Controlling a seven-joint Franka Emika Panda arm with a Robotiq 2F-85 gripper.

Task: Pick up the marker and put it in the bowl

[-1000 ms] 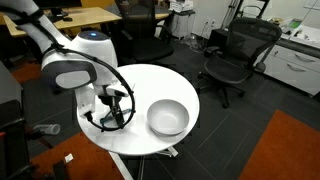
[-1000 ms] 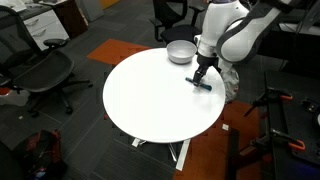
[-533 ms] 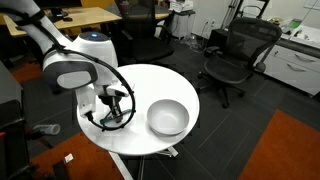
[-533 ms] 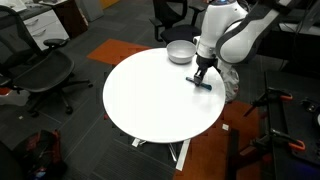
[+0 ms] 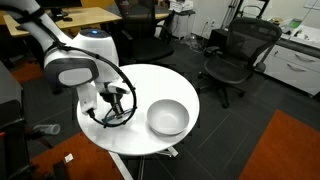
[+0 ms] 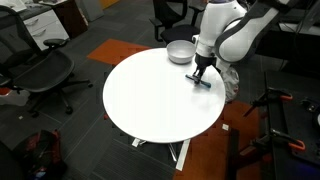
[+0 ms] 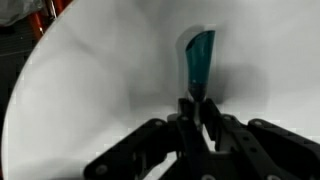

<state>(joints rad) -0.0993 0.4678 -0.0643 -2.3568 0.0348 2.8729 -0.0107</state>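
The teal-blue marker (image 7: pixel 199 58) lies on the white round table (image 6: pixel 150 100), and my gripper (image 7: pixel 199 106) is shut on its middle, the stick showing on both sides of the jaws. In an exterior view the marker (image 6: pixel 202 82) shows as a small teal streak under the gripper (image 6: pixel 199 74) near the table's edge. The pale grey bowl (image 5: pixel 168 117) stands empty on the table to the right of the gripper (image 5: pixel 116 103); in an exterior view the bowl (image 6: pixel 181 51) sits just beyond the arm.
Black office chairs (image 5: pixel 236 55) stand around the table, another chair (image 6: pixel 38 72) close by. A black cable loops from the arm over the table (image 5: pixel 118 120). Desks and cabinets line the back; an orange carpet patch (image 5: pixel 285 150) covers part of the floor.
The jaws have closed from wide open onto the marker's middle. The arm has barely moved and the marker still rests on the table.
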